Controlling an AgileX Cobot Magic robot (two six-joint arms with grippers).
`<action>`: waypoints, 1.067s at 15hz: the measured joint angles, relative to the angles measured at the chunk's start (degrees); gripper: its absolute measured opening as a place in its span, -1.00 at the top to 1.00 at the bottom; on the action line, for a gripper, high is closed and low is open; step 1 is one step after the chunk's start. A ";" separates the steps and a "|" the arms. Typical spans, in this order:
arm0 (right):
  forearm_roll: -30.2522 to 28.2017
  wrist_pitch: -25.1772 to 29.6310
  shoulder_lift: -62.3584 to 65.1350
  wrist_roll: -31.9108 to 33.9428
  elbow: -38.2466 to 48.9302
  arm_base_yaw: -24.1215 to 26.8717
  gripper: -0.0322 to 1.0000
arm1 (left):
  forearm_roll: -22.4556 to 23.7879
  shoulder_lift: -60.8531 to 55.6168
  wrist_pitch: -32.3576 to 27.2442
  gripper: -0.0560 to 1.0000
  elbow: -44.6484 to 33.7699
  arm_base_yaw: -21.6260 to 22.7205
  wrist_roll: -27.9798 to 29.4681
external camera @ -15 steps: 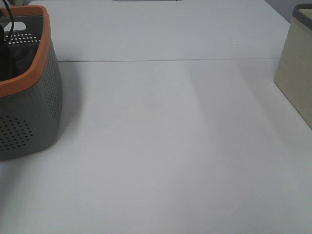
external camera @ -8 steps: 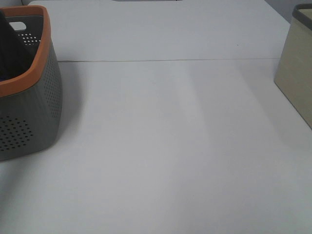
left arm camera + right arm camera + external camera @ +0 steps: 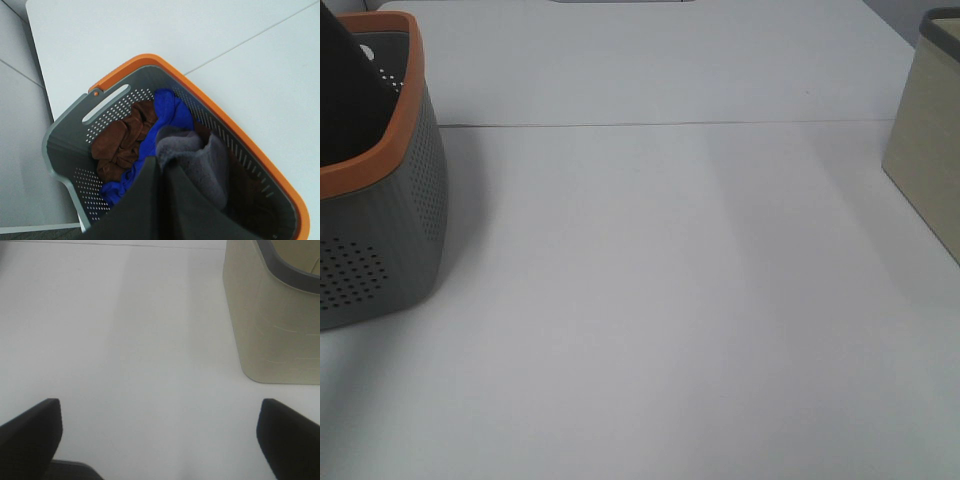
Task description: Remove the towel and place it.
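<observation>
1. Presently the left claw (image 3: 160, 165) is rising above the basket (image 3: 220, 120). Its two fingers are pressing almost together and pinching a raised fold of the towel (image 3: 192, 155), so it is reading as clenched on the towel.
2. The towel is hanging from the left claw, being lifted out of the basket off the blue cloth (image 3: 170, 110). The brown cloth (image 3: 122, 142) is lying beyond that, toward the wall with the handle slot.
3. The towel's bulk is gathering right at the claw's fingertips and spilling to one side of them, toward the orange-rimmed side wall. Crumpled like this, it is showing no clear long axis.
4. The right claw (image 3: 160, 440) is hovering released, fingers spread wide, over bare bench (image 3: 125, 340) near the beige bin (image 3: 270, 315), well apart from the basket.
5. The left arm is by far the nearer one, so the current move is looking like a straight lift clear of the rim. The blue cloth is touching the towel and may be dragged along with it.
</observation>
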State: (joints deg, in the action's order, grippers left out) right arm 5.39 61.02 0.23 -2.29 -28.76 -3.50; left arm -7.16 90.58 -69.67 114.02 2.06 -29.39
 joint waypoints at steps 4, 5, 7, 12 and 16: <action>0.00 0.00 0.00 0.00 0.00 0.00 -0.91 | -4.53 -4.47 0.00 0.89 0.00 -1.15 -3.61; 0.00 0.00 0.00 0.00 0.00 0.00 -0.91 | -5.39 -5.21 -0.06 0.89 0.00 -2.01 -5.84; 0.29 -0.29 0.00 0.00 -0.11 0.00 -0.91 | -6.30 -5.79 -0.06 0.89 0.00 -4.35 -13.12; 16.56 -7.85 -14.95 -14.95 -5.39 0.00 -0.91 | -7.22 -5.79 5.61 0.89 0.00 -14.32 -26.47; 35.64 -10.49 -29.51 -32.89 -10.26 0.00 -0.91 | -8.14 -5.67 13.75 0.89 1.26 -21.14 -30.25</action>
State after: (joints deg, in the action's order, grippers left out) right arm 41.02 50.53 -29.28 -35.18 -39.02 -3.50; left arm -15.30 84.91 -55.92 115.28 -19.08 -59.64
